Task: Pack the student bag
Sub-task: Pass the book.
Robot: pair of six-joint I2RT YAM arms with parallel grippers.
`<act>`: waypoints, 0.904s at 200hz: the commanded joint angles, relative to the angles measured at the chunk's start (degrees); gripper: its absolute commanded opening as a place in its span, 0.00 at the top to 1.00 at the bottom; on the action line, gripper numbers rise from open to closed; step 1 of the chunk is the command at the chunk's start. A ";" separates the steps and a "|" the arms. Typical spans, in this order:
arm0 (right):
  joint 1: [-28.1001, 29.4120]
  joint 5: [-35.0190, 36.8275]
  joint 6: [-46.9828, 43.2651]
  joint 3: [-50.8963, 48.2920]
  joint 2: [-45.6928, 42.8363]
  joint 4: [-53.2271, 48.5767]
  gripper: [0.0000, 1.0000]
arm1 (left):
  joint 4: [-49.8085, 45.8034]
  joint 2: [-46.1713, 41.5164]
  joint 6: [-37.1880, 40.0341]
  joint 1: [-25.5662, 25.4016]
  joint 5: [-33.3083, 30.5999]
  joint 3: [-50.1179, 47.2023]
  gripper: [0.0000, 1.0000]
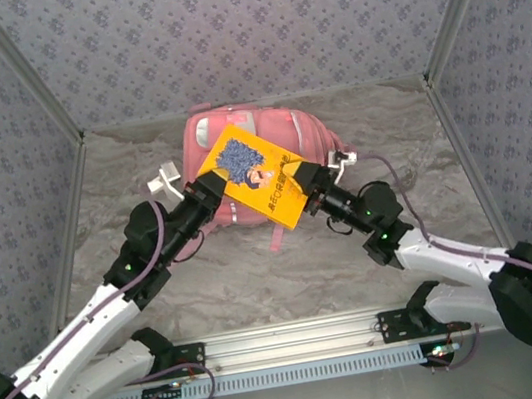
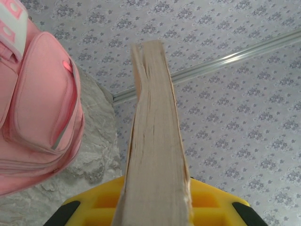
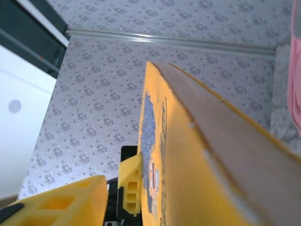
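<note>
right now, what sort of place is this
Probably a robot test cell, not a lived-in room: patterned panels wall in a table, and the left arm and right arm are bolted to a metal rail at its near edge.

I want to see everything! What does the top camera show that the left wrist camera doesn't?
Top camera: both arms, and the book showing its yellow picture cover, over the bag.
Left wrist camera: the paper page edges close up, clamped between the yellow fingers of the left gripper, and a zip pocket.
Both: the book, the pink bag, the patterned walls.
</note>
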 commanded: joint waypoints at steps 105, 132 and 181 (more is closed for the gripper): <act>-5.93 3.66 -10.10 -2.33 -15.43 -19.62 1.00 | -6.15 -1.40 6.14 -1.83 -7.64 1.56 0.62; -14.27 0.81 -14.16 -1.62 -23.91 -34.70 1.00 | -15.09 3.11 14.63 1.58 -5.15 7.89 0.54; -32.91 -1.04 -32.59 11.36 -31.54 -72.82 1.00 | -26.32 27.30 30.82 6.73 8.77 29.18 0.50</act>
